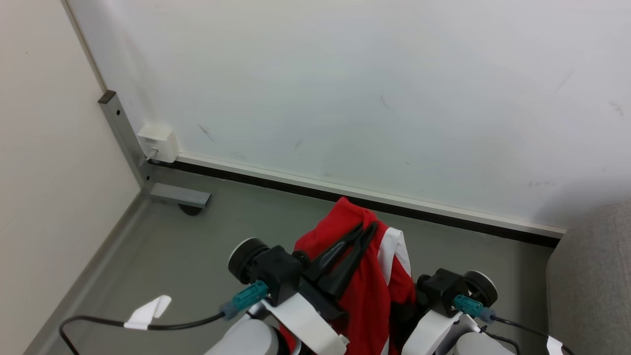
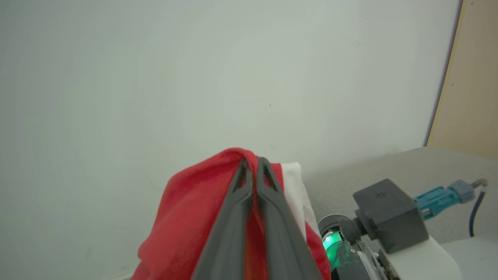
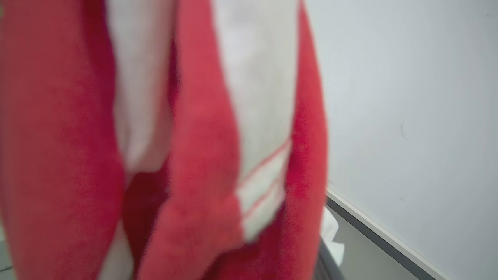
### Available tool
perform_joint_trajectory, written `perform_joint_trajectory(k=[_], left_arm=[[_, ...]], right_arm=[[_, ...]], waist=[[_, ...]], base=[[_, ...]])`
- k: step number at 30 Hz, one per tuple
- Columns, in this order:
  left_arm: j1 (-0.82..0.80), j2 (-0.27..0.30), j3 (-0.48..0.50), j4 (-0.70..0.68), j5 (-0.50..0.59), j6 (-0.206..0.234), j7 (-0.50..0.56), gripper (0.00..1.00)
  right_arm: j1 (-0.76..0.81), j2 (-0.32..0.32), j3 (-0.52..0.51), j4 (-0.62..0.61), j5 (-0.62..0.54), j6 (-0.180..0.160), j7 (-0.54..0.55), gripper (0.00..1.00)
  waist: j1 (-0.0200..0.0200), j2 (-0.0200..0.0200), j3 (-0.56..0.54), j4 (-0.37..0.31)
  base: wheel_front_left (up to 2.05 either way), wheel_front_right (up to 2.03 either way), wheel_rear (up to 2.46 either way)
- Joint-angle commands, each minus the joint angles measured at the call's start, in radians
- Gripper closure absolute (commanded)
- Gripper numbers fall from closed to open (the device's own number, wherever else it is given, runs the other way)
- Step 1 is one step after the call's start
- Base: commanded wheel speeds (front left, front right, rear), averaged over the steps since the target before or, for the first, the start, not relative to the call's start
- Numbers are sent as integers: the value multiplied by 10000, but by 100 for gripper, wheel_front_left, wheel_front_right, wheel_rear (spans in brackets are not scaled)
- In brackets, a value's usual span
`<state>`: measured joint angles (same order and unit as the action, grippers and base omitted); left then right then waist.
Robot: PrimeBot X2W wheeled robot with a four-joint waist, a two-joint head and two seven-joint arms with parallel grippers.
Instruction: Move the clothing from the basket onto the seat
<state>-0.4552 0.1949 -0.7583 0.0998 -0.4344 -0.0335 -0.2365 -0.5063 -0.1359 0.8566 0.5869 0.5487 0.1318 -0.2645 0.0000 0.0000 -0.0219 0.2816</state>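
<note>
Clothing point(image 1: 374, 291), red with white stripes, tight between closed left fingers point(image 2: 227, 229); right fingers' opening unclear.

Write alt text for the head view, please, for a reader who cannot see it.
The left gripper, jaws shut, holds the red clothing with white stripes aloft, the fabric hanging between the robot's forearms. Behind are a grey floor and a white wall; the grey seat shows at the right edge.
</note>
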Motion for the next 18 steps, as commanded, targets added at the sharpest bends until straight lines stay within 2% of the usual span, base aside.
perform_joint_trajectory(k=[1,7,18], left_arm=[[-88,20,11,6,-40,30,-38,100],[-12,102,50,36,-109,113,-49,100],[330,358,131,144,-228,276,-29,100]], right_arm=[[-56,-48,-44,49,36,-22,4,100],[118,-142,-454,-296,-163,-22,1,100],[786,-434,-1931,-1539,-543,-22,1,100]], waist=[[0,0,6,6],[0,0,44,-62],[0,0,120,-274]], base=[[0,0,0],[0,0,0],[0,0,0]])
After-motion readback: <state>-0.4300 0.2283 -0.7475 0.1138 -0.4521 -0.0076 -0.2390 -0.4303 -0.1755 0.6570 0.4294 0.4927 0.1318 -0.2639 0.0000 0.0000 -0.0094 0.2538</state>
